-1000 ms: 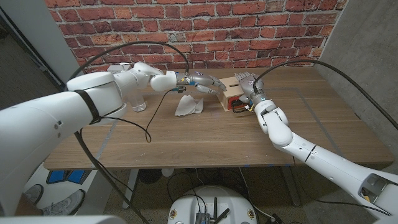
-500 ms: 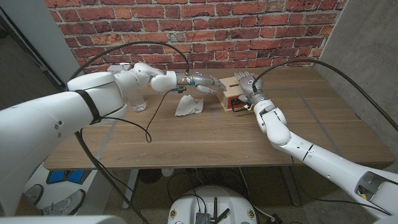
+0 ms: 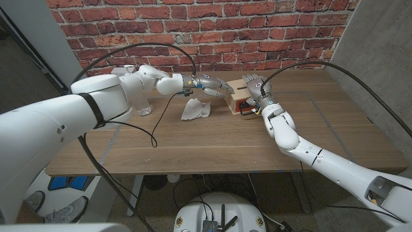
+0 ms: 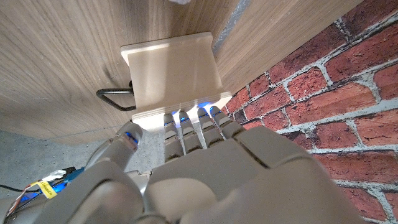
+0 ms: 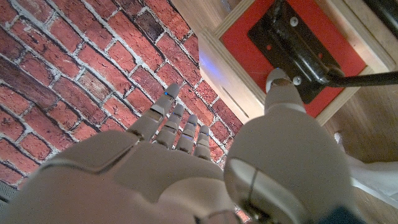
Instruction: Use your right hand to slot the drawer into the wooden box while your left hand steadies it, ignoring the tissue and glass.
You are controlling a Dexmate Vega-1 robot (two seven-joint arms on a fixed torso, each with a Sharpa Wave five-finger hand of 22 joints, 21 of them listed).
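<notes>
Wood box point(image 3: 239, 98) hasn't budged on the worktop point(image 3: 212, 138) in the last second: left hand point(image 3: 210, 86) still presses its side, fingers extended. Right hand point(image 3: 255, 87), open, pushes the red-faced drawer point(image 5: 292, 50) just beyond its fingertips, nearly home.

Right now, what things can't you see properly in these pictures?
- How far the drawer sits in the wooden box: head view, too small, and the right hand covers it.
- The glass: head view, mostly hidden behind the left arm.
- Whether the left hand presses the box: wrist view, the fingertips are at its edge, but pressure doesn't show.
- Box front: left wrist view, turned away.
</notes>
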